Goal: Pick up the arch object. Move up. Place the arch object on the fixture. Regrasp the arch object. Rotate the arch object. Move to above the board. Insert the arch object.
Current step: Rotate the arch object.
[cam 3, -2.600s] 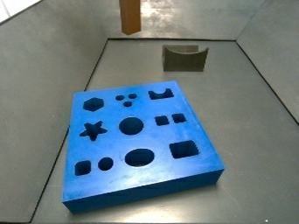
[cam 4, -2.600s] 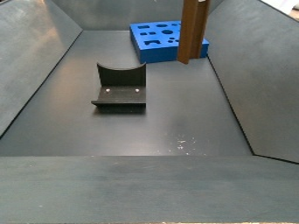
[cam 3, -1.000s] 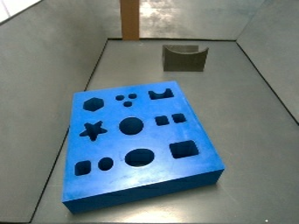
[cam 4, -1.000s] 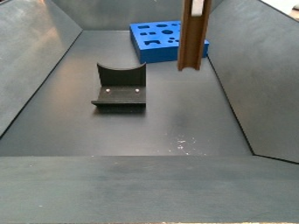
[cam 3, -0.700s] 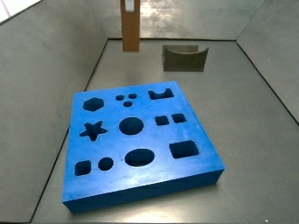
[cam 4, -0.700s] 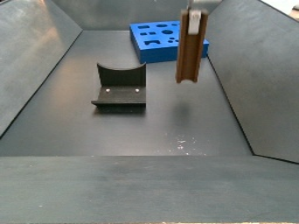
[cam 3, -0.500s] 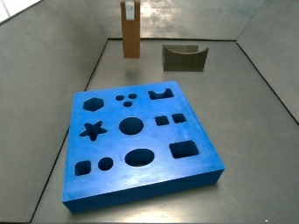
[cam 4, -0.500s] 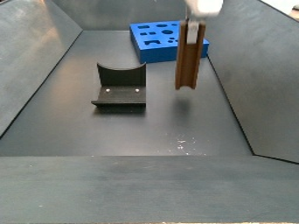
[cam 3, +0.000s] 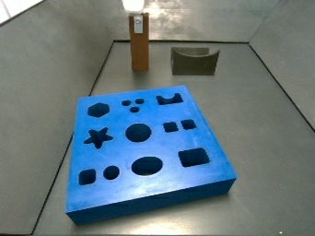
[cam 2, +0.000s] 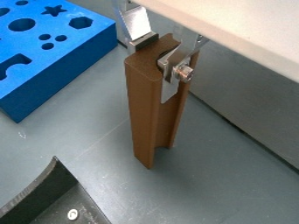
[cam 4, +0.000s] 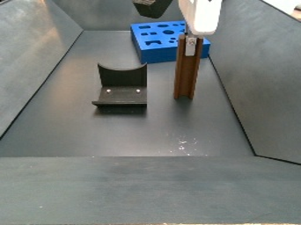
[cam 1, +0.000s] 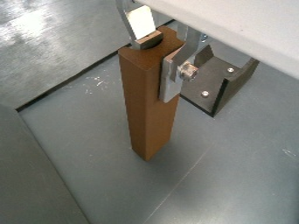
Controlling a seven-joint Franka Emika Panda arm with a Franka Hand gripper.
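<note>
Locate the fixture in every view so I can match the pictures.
Wrist view: fixture just behind the arch object that the gripper holds upright.
Wrist view: only a corner of the fixture shows, at the frame's edge.
Side view: fixture at the far end, right of the arch object.
Side view: fixture mid-floor, left of the arch object.
Shared landmark: the arch object.

Robot test cell in a lab

Bare grey walls point(cam 4: 35, 53) enclose a dark tabletop point(cam 4: 153, 132); a gripper point(cam 2: 163, 54) holds a wooden arch object point(cam 2: 152, 105) upright near the fixture point(cam 4: 121, 88) and a blue board point(cam 3: 147, 147) of shaped holes.
</note>
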